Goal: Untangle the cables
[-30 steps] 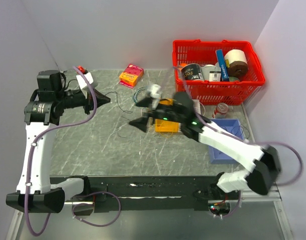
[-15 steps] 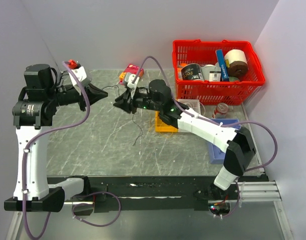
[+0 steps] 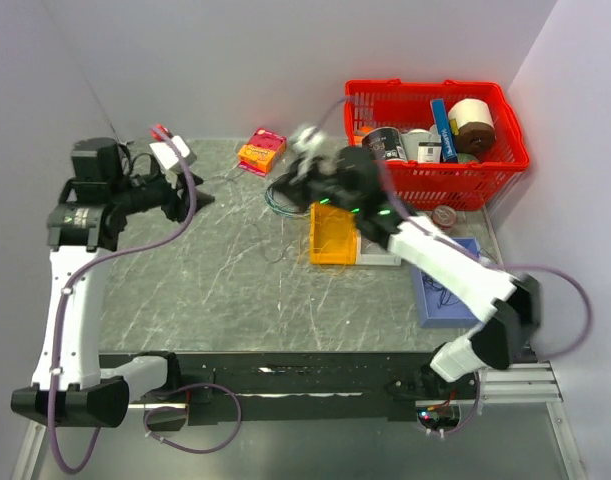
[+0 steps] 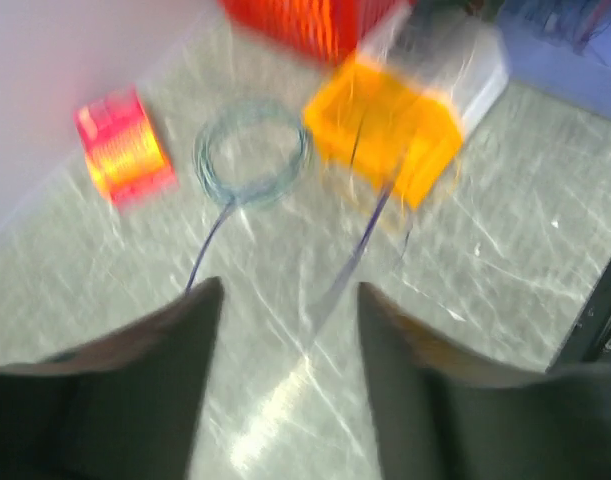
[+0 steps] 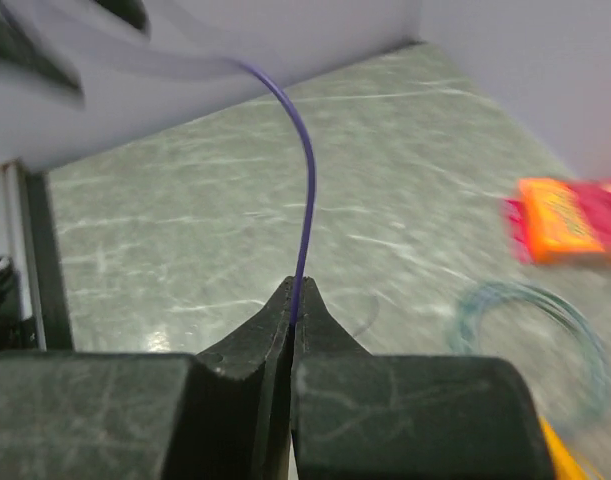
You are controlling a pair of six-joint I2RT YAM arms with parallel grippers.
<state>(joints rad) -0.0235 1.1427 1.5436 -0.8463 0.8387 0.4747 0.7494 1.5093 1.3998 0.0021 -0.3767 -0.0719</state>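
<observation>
Now my right gripper (image 5: 293,298) pinches one purple cable (image 5: 307,190), while my left gripper (image 4: 285,335) hangs released and empty. Next, I reckon, draw that strand free gently.

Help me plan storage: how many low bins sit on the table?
3: yellow bin mid-table, clear box beside it, blue tray near the right edge; arm may hide others.

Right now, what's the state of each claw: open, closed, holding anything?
Left claw: open, nothing between its fingers.
Right claw: closed, pinching a thin purple cable.
</observation>
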